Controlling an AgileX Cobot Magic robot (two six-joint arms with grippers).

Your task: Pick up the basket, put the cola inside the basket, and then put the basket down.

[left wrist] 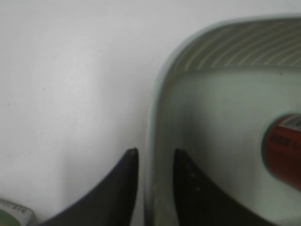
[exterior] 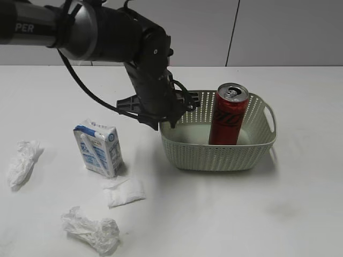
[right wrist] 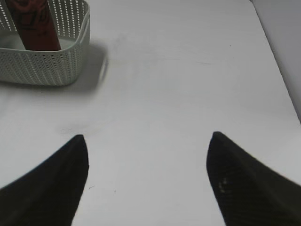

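Left wrist view, blurred: my left gripper (left wrist: 153,157) straddles the pale green perforated plastic basket (left wrist: 157,117) rim, opening; the red cola can (left wrist: 283,150) (cropped) stands inside. Right gripper (right wrist: 148,146) gapes wide.

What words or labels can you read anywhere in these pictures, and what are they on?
"PER": white letters on the left arm, cut off by the frame edge.
The cola: black lettering, too stylised to read.
The drink carton: blue print, too small to read.
Wrist views: lettering too blurred.
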